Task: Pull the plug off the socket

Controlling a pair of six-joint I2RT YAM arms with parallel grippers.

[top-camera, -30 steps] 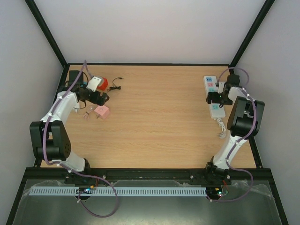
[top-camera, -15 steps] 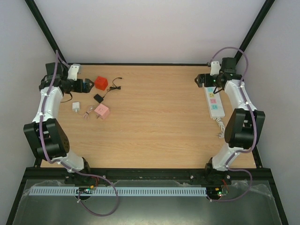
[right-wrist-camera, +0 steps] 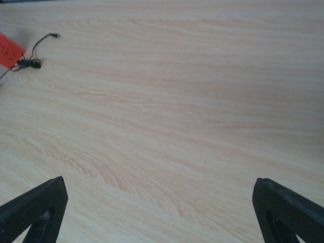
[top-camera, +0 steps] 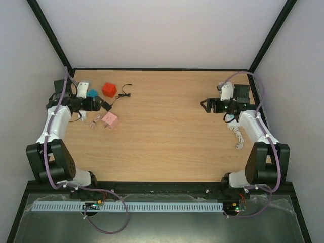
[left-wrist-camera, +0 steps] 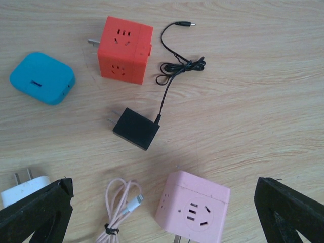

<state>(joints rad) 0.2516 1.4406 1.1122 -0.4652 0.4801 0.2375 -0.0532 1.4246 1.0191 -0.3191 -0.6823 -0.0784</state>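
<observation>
A: How far is the work, as you judge it?

B: It looks nearly finished, or finished. The socket [top-camera: 231, 120] lies at the right edge of the bench [top-camera: 167, 126], mostly hidden under the right arm. Only a small white part and its cord [top-camera: 238, 137] show. On that part I see no plug, but for the rest I cannot tell.

A: And the tools?

B: Both are released and hold nothing. The right tool [top-camera: 204, 105] hangs over bare wood, to the left of the socket, not touching it. The left tool [top-camera: 98, 104] hangs wide over loose things at the far left.

A: Which things?

B: A red cube [left-wrist-camera: 125, 49], a pink cube [left-wrist-camera: 193, 207], a blue charger [left-wrist-camera: 42, 77], a black charger [left-wrist-camera: 135, 128] with a thin wire, a white plug [left-wrist-camera: 24, 186] and a pink cable [left-wrist-camera: 121, 202]. All lie apart, well away from the socket.

A: Any box or tray with something inside?

B: No, I see no container. If a plug is left in the hidden part, that is the only step that remains.
</observation>
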